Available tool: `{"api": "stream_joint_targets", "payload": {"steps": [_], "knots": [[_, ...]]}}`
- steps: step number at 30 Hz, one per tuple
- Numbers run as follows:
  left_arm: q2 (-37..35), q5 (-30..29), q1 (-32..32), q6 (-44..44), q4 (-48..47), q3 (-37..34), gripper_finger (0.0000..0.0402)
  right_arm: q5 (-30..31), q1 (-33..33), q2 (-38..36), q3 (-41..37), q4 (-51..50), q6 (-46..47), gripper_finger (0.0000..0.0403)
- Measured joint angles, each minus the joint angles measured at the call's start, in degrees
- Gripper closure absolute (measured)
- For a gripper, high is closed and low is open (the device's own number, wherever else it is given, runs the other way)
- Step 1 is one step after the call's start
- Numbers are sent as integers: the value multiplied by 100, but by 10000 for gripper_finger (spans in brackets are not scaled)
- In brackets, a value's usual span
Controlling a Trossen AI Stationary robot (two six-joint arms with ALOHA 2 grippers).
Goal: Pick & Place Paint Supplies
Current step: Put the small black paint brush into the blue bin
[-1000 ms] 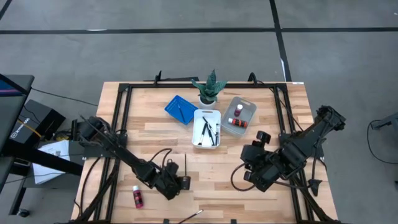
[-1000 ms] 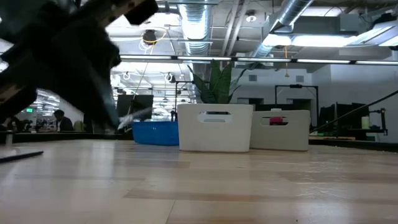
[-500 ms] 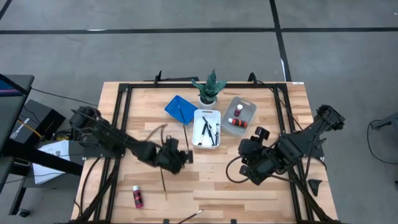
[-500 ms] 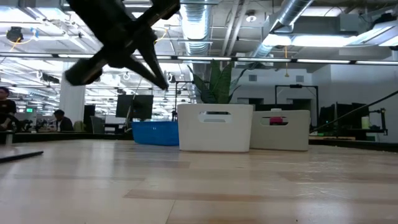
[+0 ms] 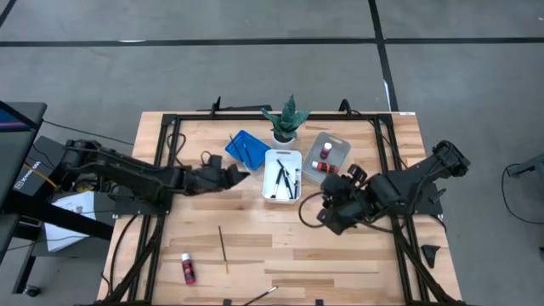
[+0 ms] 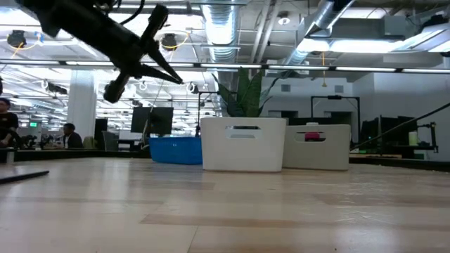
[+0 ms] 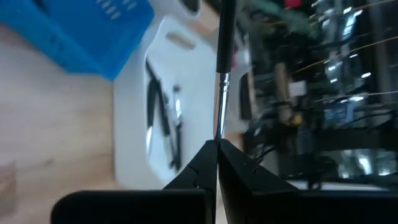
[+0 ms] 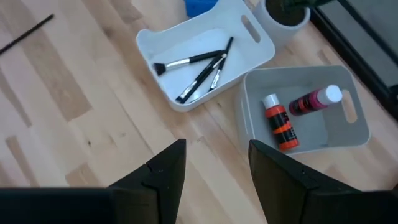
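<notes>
I've swung the left claw up from the surface's front edge toward the blue tray, clamped on a brush now just left of the white tray: next is the drop. Right claw waits open by the grey tray.

The cluster at upper centre of the high view blocks passage: blue tray, white tray and grey tray stand close together with the potted plant just behind. The left gripper hangs just left of the white tray, pinching a brush; the right gripper, jaws apart, crowds the space right of the trays. Lower centre is mostly bare wood, broken by a loose brush and a pink bottle at lower left.
</notes>
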Motion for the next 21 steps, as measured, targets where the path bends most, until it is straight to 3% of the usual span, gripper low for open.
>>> {"api": "stream_joint_targets", "payload": {"steps": [4,10,15,21], "knots": [[117,345,373,233,708,-228,401,-68,-219,0,0,55,189,233],[587,451,926,273,1000,-247,401,-173,-540,0,0,349,197,233],[1157,1352,1480,704,1513,-247,401,-291,-734,0,0,590,192,233],[1682,1982,2067,910,2156,-249,401,-428,-783,0,0,644,263,233]]}}
